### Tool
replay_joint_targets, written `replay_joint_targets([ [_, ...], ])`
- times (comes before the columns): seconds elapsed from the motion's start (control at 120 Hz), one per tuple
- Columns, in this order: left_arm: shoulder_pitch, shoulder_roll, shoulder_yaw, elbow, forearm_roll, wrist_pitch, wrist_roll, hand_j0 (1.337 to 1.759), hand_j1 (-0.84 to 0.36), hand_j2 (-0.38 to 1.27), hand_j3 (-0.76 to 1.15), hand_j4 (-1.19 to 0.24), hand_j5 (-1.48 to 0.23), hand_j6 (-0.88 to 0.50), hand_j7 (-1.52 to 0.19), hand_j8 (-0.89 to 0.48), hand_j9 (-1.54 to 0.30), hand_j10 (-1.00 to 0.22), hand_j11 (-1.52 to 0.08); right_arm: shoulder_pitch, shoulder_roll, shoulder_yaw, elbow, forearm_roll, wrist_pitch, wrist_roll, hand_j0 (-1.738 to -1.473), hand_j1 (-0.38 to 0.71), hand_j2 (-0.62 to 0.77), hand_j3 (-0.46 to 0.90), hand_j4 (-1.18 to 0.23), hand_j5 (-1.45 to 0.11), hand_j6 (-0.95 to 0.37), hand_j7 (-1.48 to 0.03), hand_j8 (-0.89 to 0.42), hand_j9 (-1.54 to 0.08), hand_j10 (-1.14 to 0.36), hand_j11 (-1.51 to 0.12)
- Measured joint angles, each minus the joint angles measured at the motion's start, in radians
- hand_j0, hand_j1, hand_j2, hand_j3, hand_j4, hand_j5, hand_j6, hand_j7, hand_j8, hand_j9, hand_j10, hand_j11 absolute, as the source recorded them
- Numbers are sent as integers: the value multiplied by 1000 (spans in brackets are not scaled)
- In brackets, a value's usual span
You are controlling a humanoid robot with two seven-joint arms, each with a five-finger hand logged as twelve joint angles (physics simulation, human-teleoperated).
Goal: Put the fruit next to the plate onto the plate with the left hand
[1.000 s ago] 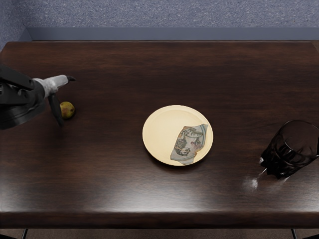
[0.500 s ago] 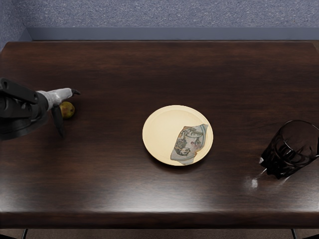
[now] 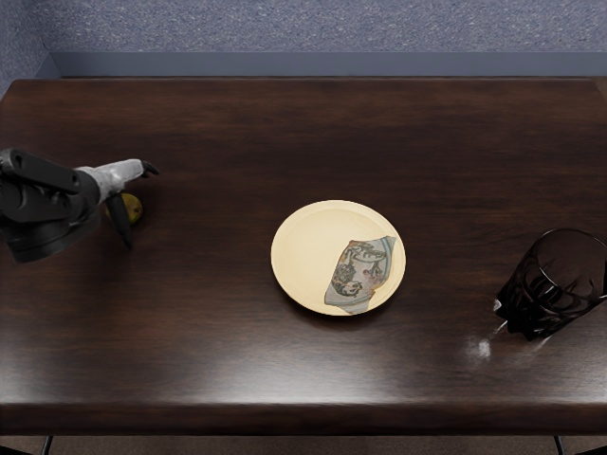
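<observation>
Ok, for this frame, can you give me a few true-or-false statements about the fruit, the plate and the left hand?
1. The fruit lies on the plate. False: it sits on the table, well to the plate's left.
2. The left hand is at the fruit and partly hides it. True.
3. A dark glass sits near the table's right edge. True.
4. The plate is plain all over. False: a patterned patch covers its lower right part.

Dining room: wooden table [image 3: 285, 123], plate [image 3: 296, 239], glass [image 3: 555, 280]
</observation>
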Motion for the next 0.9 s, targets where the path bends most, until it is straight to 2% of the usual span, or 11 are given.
replay_joint_targets([
  [0.342,43,3,3,53,6,3,-2,1658,146,34,0,-170,-220,-170,-220,-170,-220,-170,-220,0,0,0,0,0,0,0,-1658,-349,0,0,0,0,0,0,0,0,0,0],
  [0.55,59,6,5,74,98,3,-3,1658,144,35,0,-172,-223,-172,-223,-172,-223,-172,-223,0,0,0,0,0,0,0,-1658,-349,0,0,0,0,0,0,0,0,0,0],
  [0.75,74,6,6,78,124,4,-3,1654,140,23,-14,-173,-224,-173,-224,-173,-224,-172,-224,0,0,0,0,0,0,0,-1658,-349,0,0,0,0,0,0,0,0,0,0],
  [0.808,77,6,6,80,126,4,-3,1647,140,-30,85,-174,-223,-174,-224,-174,-224,-173,-224,0,0,0,0,0,0,0,-1658,-349,0,0,0,0,0,0,0,0,0,0],
  [0.9,77,6,5,82,128,4,-4,1646,135,-5,90,-181,-233,-181,-233,-180,-233,-180,-233,0,0,0,0,0,0,0,-1658,-349,0,0,0,0,0,0,0,0,0,0],
])
